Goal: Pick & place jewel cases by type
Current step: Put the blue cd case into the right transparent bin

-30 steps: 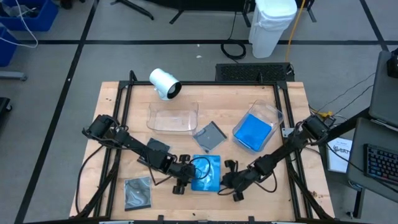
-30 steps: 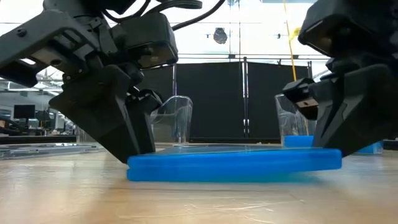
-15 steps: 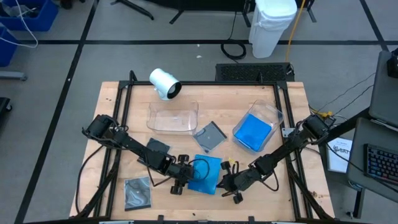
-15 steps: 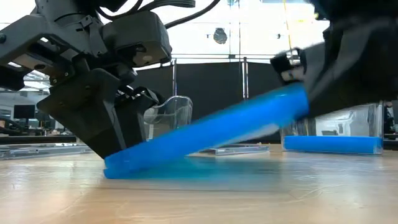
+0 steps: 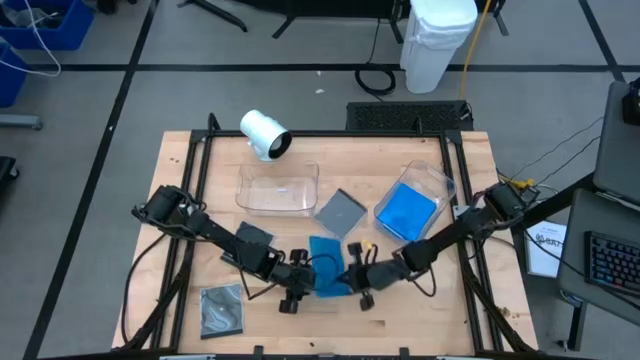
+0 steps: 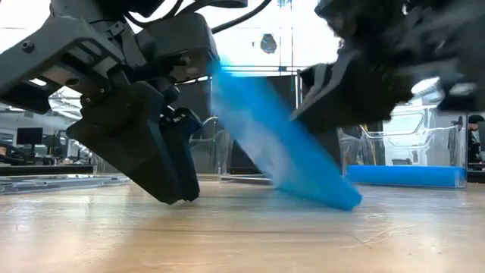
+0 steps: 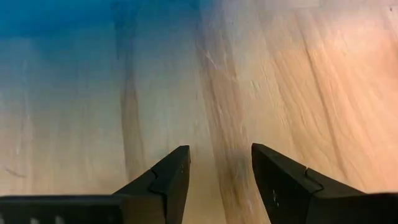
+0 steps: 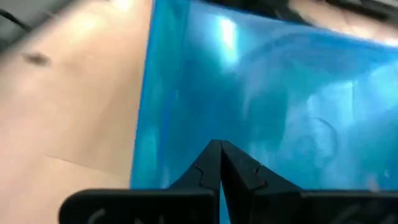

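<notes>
A bright blue jewel case (image 5: 325,262) stands steeply tilted near the table's front middle. Its lower edge (image 6: 339,200) is on the wood and its upper edge leans toward my left gripper. My right gripper (image 5: 353,280) is shut, just right of the case. My left gripper (image 5: 292,293) stands open just left of it, its fingertips (image 6: 179,194) down at the wood with bare table between them (image 7: 221,163). One dark grey case (image 5: 340,212) lies between the two trays, another (image 5: 222,310) lies at the near left. My right gripper has its shut fingertips (image 8: 221,155) against the blue case's broad face (image 8: 261,93), the face turned toward the table's right. The fingers come slanting from the right, pointing a little down. The case is tilted steeply, with only its lower edge on the table.
A clear tray (image 5: 278,188) sits far centre. A second clear tray (image 5: 440,185) at the right holds blue cases (image 5: 407,212). A white cylinder (image 5: 265,133) lies at the far left. A dark case (image 5: 253,236) lies under the left arm. Bare wood lies at the near right.
My right gripper, staying shut, has gone toward the table's left and up, tipping its fingers upward. The blue case, which lay flat between the grippers, had its right edge raised first and now stands steeply tilted.
</notes>
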Motion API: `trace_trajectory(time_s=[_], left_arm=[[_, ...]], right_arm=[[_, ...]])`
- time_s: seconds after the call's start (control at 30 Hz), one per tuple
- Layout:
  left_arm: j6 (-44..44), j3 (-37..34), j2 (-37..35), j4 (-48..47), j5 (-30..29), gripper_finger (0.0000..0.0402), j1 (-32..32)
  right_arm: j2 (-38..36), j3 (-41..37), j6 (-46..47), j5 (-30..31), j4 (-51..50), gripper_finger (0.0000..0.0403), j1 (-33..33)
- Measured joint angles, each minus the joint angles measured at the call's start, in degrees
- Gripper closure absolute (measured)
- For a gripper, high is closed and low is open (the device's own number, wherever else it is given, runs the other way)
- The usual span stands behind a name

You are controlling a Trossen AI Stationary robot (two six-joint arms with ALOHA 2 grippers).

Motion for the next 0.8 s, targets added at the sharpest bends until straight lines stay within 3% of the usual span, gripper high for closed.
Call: trace_trajectory(time_s=[0.4,0.8], left_arm=[[1.07,0.00,-0.05,-0.37,0.10,0.0222,0.15],[1.57,0.11,-0.31,-4.66,-0.24,0.0222,0.89]], right_arm=[[-0.02,0.04,1.13,-1.30,-0.12,0.0403,0.42],[-4.86,0.00,21.92,-0.92,-24.10,0.0403,3.81]])
